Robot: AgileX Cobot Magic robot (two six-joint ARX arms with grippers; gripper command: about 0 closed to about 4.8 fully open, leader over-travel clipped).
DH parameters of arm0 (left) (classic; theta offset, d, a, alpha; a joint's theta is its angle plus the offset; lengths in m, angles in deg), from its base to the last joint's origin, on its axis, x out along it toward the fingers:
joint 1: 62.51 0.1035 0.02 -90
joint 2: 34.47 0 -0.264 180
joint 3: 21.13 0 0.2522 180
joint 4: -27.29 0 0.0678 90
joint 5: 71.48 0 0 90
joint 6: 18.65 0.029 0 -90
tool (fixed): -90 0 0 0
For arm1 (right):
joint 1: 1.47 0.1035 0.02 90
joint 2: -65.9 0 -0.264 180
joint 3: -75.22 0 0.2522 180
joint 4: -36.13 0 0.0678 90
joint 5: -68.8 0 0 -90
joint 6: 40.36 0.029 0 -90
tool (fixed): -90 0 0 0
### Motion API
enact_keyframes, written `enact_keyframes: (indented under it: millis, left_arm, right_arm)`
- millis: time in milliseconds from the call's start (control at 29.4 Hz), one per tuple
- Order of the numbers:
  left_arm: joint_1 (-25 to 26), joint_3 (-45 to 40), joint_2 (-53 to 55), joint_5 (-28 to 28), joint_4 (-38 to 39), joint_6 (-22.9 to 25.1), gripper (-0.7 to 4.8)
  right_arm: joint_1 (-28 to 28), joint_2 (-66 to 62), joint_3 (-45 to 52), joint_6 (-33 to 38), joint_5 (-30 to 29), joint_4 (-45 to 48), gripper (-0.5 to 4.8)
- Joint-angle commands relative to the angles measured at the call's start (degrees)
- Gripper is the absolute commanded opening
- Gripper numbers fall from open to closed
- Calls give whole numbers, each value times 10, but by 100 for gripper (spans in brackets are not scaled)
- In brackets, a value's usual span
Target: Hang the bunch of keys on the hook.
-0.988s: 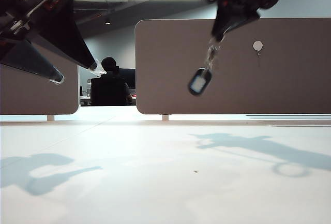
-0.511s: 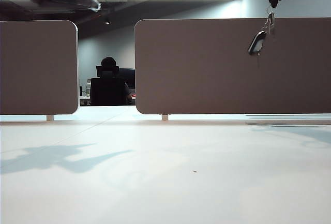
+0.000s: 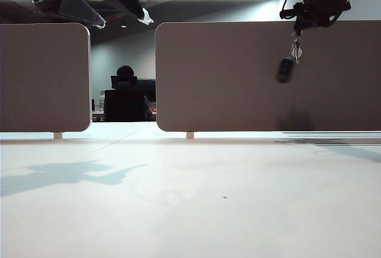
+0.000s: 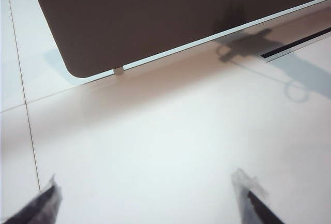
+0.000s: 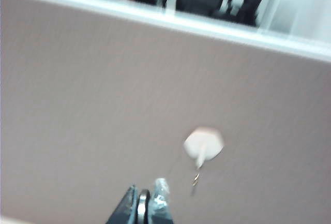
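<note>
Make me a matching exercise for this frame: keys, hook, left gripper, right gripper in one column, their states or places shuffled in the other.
Column 1:
1. bunch of keys
2. hook
3. left gripper
4. right gripper

Column 2:
A. open, holding nothing, high at the left of the exterior view
B. pale pad stuck on the divider panel, nothing on it
C. shut, high in front of the panel
D. dangling under a gripper, off the table

Pairs: 1-D, 2-B, 3-A, 4-C
</note>
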Motion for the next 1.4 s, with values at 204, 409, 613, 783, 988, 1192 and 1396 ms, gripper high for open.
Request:
enact_keyframes:
  millis: [204,409,613,783,988,1192,1396]
  left_arm:
    - [37,5,23,23,-74,6,479]
    - [59,5,30,24,-86,0,479]
    - [59,5,49,25,-85,0,479]
    - [59,5,49,25,-77,0,479]
    - [59,4,49,25,-62,2,479]
    - [59,4,49,25,-57,2,479]
    - [59,4,49,26,-50,2,479]
  right_arm:
    - [-28,-109,-96,2,17,74,-1]
    - [-30,-233,-278,12,-9,41,-1]
    - [-22,-245,-279,11,-6,35,-2]
    - [-23,-245,-280,11,-5,41,-1]
    - [-23,-245,-280,7,28,35,-1]
    - [-23,-250,-279,-7,30,14,-1]
    - [-24,-257,-279,-19,30,14,-1]
